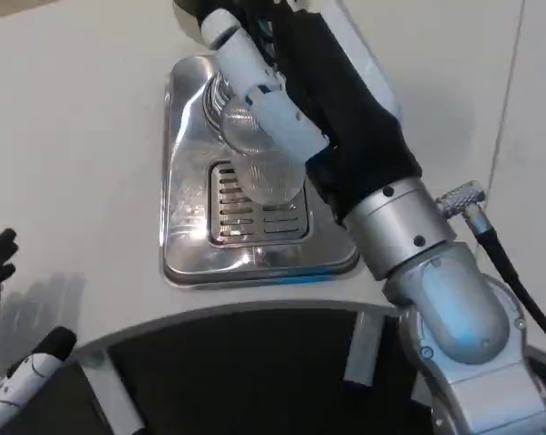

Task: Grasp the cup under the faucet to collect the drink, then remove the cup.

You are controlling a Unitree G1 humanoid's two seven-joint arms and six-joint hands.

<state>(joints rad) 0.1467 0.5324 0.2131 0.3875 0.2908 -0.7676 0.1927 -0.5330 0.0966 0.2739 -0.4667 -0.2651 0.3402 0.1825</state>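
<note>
A clear ribbed cup (268, 174) stands upright on the slotted grate of a shiny steel drip tray (187, 249), below the dark dispenser base (190, 9) at the top edge. My right hand (332, 104) reaches over the tray from the right. One white finger (255, 82) lies stretched across the cup's rim toward the faucet. Its other fingertips are hidden at the top edge, and I cannot tell whether they hold anything. My left hand (10, 362) hangs low at the left edge, fingers apart and holding nothing.
The tray sits on a white table (73, 136) with bare surface to its left and right. A dark curved panel (237, 372) of my own body fills the bottom. My right forearm (418, 263) with its cable crosses the lower right.
</note>
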